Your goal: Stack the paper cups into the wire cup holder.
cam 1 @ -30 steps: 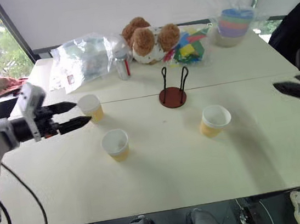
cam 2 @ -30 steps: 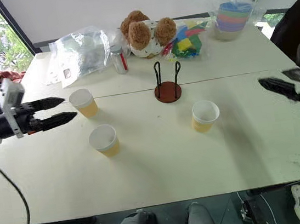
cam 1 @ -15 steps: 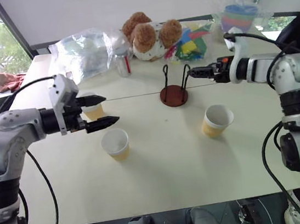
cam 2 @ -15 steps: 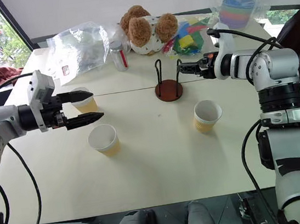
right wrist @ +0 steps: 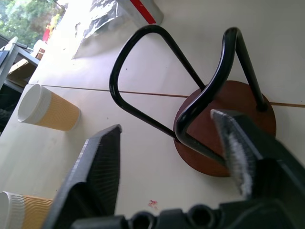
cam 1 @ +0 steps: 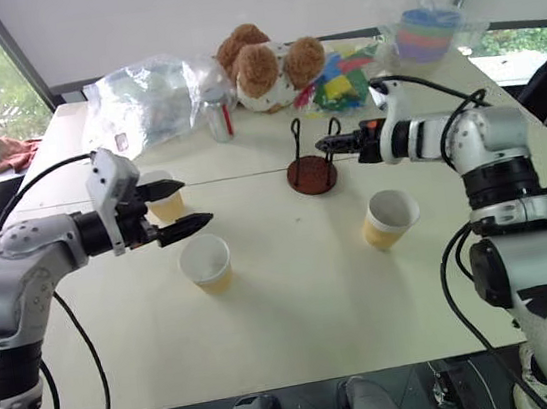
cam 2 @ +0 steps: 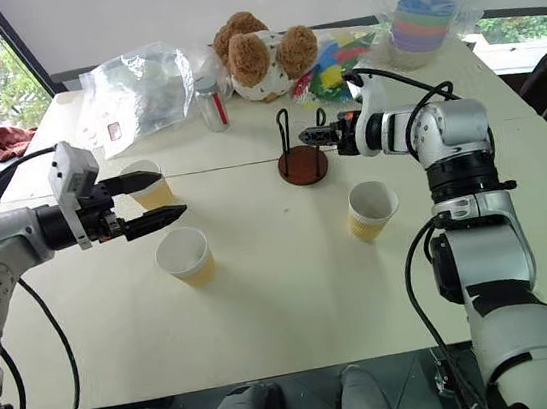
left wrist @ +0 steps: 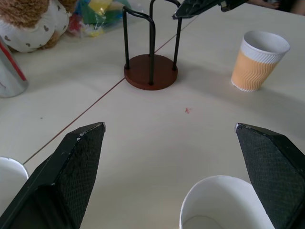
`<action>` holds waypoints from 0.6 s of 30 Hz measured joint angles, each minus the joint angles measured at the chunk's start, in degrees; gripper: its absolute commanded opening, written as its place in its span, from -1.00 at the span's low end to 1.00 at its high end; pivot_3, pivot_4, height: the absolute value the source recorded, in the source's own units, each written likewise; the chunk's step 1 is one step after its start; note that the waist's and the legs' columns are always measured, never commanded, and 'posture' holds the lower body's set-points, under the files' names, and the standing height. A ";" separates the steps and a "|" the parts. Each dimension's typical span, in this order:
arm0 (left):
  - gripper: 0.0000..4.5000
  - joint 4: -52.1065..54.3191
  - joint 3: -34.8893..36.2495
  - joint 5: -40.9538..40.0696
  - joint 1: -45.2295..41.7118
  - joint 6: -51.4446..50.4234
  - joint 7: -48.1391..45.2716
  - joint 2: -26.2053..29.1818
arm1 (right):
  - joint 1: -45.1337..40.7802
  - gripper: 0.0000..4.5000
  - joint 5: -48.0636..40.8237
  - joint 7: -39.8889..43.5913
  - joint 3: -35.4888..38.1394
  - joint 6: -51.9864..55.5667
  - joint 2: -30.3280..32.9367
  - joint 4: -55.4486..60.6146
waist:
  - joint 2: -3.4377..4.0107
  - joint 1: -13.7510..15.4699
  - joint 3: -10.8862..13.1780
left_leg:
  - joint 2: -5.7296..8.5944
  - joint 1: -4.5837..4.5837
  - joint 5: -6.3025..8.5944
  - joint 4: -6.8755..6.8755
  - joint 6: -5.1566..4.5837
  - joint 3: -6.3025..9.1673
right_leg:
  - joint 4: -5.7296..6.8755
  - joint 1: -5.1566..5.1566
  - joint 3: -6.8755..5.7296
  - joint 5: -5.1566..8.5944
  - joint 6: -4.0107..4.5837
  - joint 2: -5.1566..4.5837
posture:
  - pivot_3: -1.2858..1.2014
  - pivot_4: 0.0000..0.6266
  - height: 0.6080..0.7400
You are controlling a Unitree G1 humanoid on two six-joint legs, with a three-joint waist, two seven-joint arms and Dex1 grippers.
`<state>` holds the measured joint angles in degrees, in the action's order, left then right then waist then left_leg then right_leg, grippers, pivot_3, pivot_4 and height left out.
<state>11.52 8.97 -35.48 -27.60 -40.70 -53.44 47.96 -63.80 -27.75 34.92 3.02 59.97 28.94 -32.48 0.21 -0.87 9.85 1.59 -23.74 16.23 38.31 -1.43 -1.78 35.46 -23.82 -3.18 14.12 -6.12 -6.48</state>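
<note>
Left end effector (cam 1: 175, 206): spread wide, empty, hovering between two cups (cam 1: 207, 264) on the surface (cam 1: 298, 312).
Holder (cam 1: 310, 160): centre, empty.
Right end effector (cam 1: 324, 144): partly open around one wire loop, empty; probably steadying it.
Third cup (cam 1: 390, 219): right of the holder, just below the right end effector.
Advice: brace the holder, grip a cup by its wall.

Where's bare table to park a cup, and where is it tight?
Free: the near half of the table, in front of the middle paper cup and the right paper cup. Also the right side beyond the right cup. Crowded: the far edge with plastic bag, drink can and teddy bears; also around the wire cup holder.
</note>
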 measured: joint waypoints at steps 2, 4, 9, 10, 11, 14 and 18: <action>1.00 -0.80 -0.03 0.33 -0.23 0.45 0.02 0.00 | -0.22 -0.72 0.60 -0.47 0.24 -1.13 -1.07 -0.85 | 0.00 -0.01 0.00 | 0.00 0.00 0.00 0.00 0.00 -0.01 | 0.00 -0.01 0.00 0.00 0.00 0.00 | 0.03 -0.52 1.00; 1.00 -1.61 -0.07 0.98 -0.43 1.31 0.01 -0.01 | -0.61 -0.98 1.21 -0.86 0.82 -2.86 -1.55 -1.53 | 0.00 0.01 0.00 | 0.00 0.00 0.00 0.00 0.01 -0.03 | 0.02 -0.02 -0.01 0.00 0.00 -0.01 | 0.03 -0.52 1.00; 1.00 -3.48 -0.76 2.27 -1.38 2.65 -0.12 -0.53 | -1.28 -0.98 1.69 -0.74 1.71 -3.19 -2.34 -1.70 | 0.00 -0.04 0.00 | 0.00 0.01 -0.01 0.00 0.02 -0.06 | 0.08 -0.05 -0.01 0.00 0.00 0.00 | 0.03 -0.52 1.00; 1.00 -3.79 -0.93 2.46 -1.57 2.96 -0.20 -0.64 | -1.27 -0.98 1.69 -0.75 1.75 -3.12 -2.58 -1.46 | 0.00 -0.06 0.00 | 0.00 0.01 -0.01 0.00 0.02 -0.07 | 0.10 -0.06 -0.01 0.00 0.00 -0.01 | 0.03 -0.52 1.00; 1.00 -4.12 -1.17 2.57 -1.66 3.27 -0.35 -0.68 | -1.25 -0.98 1.69 -0.79 1.79 -2.92 -2.74 -0.96 | 0.00 -0.06 0.00 | 0.00 0.01 -0.01 -0.01 0.02 -0.10 | 0.11 -0.09 0.00 0.00 0.00 -0.01 | 0.03 -0.52 1.00; 1.00 -5.04 -1.43 3.42 -1.77 4.06 -1.14 -0.67 | 0.50 -0.98 -0.03 -3.97 4.08 2.42 -3.44 8.32 | 0.00 0.02 0.00 | -0.01 -0.03 -0.01 -0.01 0.03 -0.14 | 0.46 -0.32 0.00 0.00 0.00 -0.06 | 0.03 -0.52 1.00; 1.00 -6.32 -1.43 4.41 -1.81 5.06 -2.00 -0.41 | 4.88 -0.98 -2.99 -13.28 9.87 12.60 -8.61 28.13 | -0.01 0.07 -0.01 | -0.04 -0.04 -0.05 -0.07 0.09 -0.14 | 0.62 -0.47 -0.02 0.00 0.00 -0.07 | 0.03 -0.52 1.00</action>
<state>5.20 7.53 -31.07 -29.41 -35.64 -55.44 47.55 -58.92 -30.74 21.64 12.89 72.57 20.33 -4.35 0.20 -0.81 9.84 1.55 -23.77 16.18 38.23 -1.34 -1.92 36.07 -24.29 -3.20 14.12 -6.12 -6.55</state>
